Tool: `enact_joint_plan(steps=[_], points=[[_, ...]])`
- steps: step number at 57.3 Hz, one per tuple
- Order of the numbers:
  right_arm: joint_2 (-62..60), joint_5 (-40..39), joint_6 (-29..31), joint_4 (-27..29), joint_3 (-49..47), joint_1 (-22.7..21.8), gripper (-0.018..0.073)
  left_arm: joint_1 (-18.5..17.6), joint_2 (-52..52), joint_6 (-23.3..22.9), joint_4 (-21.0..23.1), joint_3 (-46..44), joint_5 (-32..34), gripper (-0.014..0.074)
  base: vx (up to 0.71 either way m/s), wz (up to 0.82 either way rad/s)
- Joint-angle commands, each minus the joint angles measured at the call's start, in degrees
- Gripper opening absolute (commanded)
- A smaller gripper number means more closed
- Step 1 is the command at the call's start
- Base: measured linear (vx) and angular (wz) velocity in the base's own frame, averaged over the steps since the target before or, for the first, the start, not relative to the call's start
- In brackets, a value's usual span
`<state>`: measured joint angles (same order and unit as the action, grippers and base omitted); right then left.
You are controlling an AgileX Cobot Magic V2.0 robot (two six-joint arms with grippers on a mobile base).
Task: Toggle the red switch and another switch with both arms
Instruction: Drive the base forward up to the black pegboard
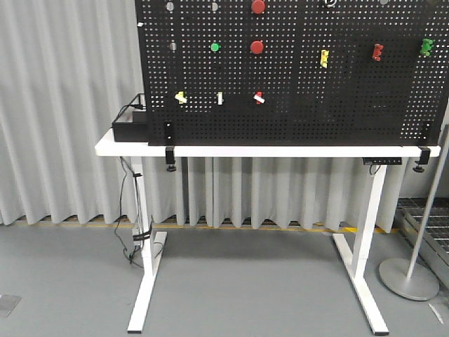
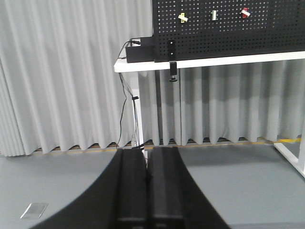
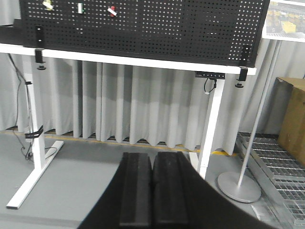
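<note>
A black pegboard (image 1: 295, 105) stands on a white table (image 1: 280, 151). On its lowest row, at left, sits the pale yellow switch (image 1: 181, 97); further right is the red switch (image 1: 259, 98). The left gripper (image 2: 146, 188) and right gripper (image 3: 152, 188) both have their jaws pressed together, holding nothing, well short of the board. Neither toggle looks reached yet; the whole approach is left to do.

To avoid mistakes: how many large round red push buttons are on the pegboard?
2: upper button at the front view's top edge, lower button directly below it. The pegboard runs past the frame; more may be hidden.
</note>
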<state>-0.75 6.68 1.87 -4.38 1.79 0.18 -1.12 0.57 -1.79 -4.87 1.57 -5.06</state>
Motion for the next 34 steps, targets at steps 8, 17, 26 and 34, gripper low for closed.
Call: enact_joint_plan(steps=[8, 17, 26, 34], points=[[-0.64, -4.80, 0.10, -0.52, 0.32, -0.34, -0.0006, -0.10, 1.01, -0.26, 0.58, 1.07, 4.50, 0.0002, 0.30, -0.03], [-0.64, -4.80, 0.10, -0.52, 0.32, -0.34, -0.0006, -0.10, 1.01, -0.26, 0.58, 1.07, 4.50, 0.0002, 0.33, 0.03], [-0.64, -4.80, 0.10, -0.52, 0.32, -0.34, -0.0006, -0.10, 1.01, -0.26, 0.58, 1.07, 4.50, 0.0002, 0.37, 0.00], [-0.64, -4.80, 0.10, -0.52, 0.32, -0.34, -0.0006, -0.10, 1.01, -0.26, 0.58, 1.07, 4.50, 0.0002, 0.39, -0.01]])
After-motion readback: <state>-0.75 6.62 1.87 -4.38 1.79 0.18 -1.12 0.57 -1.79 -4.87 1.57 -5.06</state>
